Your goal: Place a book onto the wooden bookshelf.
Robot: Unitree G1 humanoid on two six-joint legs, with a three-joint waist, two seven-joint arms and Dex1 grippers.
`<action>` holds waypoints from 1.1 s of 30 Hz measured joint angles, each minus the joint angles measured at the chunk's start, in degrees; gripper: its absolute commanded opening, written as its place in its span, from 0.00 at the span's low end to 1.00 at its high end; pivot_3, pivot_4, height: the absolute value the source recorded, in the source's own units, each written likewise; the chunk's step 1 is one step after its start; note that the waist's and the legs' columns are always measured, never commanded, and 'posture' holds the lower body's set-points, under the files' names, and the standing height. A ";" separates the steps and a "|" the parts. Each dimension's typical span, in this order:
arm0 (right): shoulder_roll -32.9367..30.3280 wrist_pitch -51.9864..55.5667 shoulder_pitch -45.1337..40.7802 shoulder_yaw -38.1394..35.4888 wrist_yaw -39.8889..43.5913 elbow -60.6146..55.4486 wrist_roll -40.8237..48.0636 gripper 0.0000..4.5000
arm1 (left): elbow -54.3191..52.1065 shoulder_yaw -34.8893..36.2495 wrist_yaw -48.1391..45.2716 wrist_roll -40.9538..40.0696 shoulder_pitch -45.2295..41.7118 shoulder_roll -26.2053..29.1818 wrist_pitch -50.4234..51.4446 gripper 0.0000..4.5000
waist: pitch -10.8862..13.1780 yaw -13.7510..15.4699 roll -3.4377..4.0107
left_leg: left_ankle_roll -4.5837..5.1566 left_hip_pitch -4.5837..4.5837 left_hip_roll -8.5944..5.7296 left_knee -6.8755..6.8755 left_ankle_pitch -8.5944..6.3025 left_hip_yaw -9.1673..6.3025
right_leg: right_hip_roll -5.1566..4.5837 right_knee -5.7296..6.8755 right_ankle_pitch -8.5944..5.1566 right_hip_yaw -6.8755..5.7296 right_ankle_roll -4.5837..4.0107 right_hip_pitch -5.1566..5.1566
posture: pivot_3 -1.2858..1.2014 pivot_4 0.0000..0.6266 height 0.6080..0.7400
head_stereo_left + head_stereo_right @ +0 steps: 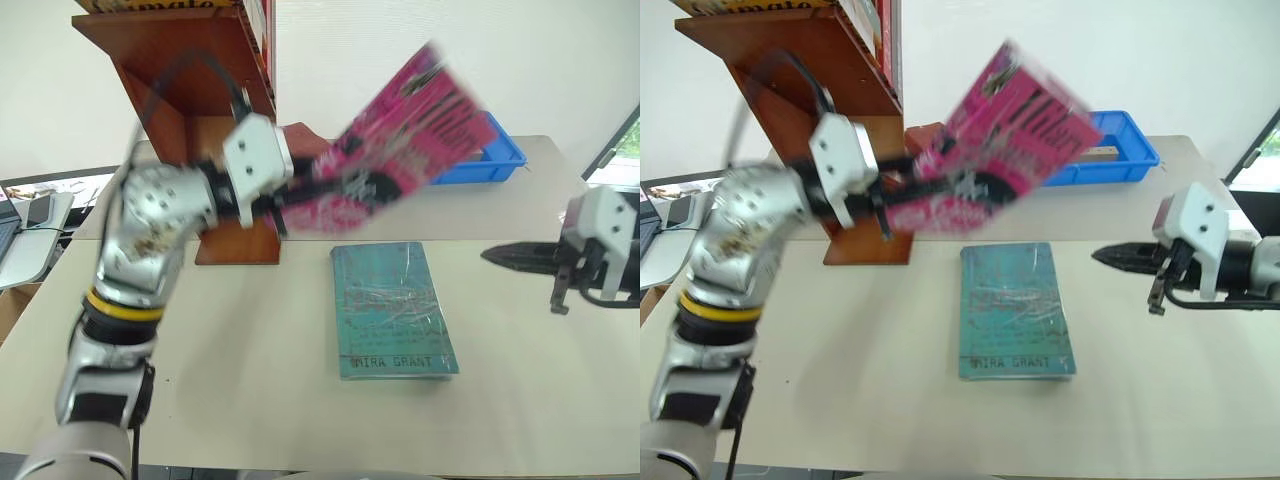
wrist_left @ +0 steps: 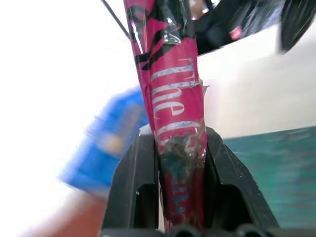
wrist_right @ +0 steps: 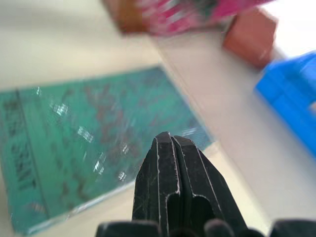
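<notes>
Holding the pink book (image 1: 400, 130) clamped in my left gripper (image 2: 180, 163) — long axis pointing away from the wooden bookshelf (image 1: 185, 60) behind it; right gripper (image 3: 170, 163) shut, empty.

The left hand (image 1: 300, 190) is gripping the pink book (image 1: 405, 140) by one end, holding it tilted in the air just beside the wooden bookshelf (image 1: 190, 90). The teal Mira Grant book (image 1: 392, 310) is lying flat on the tabletop (image 1: 250, 370) below the held book, between both hands. The right hand (image 1: 500, 256) is hovering with fingers pressed together, pointing toward the teal book.
</notes>
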 measured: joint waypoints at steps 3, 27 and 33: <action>0.02 3.23 -5.43 0.51 -2.12 -1.22 3.72 0.00 | 6.70 -0.60 -1.61 5.58 -4.64 2.43 -13.69 0.12 | 0.03 -0.23 0.14 | 0.00 0.02 0.01 0.01 0.01 0.00 | 0.00 -0.03 0.08 0.00 0.13 -0.16 | 0.52 0.24 0.22; 4.70 8.49 -28.49 14.73 -8.07 3.91 7.55 0.00 | 23.55 -0.97 -2.03 24.60 2.86 20.05 -20.79 0.64 | 0.19 -0.25 0.08 | 0.01 -0.16 0.40 0.05 0.01 0.45 | 0.03 0.88 0.06 -0.12 0.25 -1.31 | 0.52 0.24 0.22; 4.74 7.50 -28.38 14.77 -6.83 4.90 6.44 0.00 | 18.67 0.55 -5.92 21.33 6.15 22.29 -15.83 0.98 | 0.16 -0.27 0.11 | 0.02 -0.13 0.42 0.04 0.00 0.47 | 0.04 0.87 0.06 -0.12 0.25 -1.48 | 0.52 0.24 0.22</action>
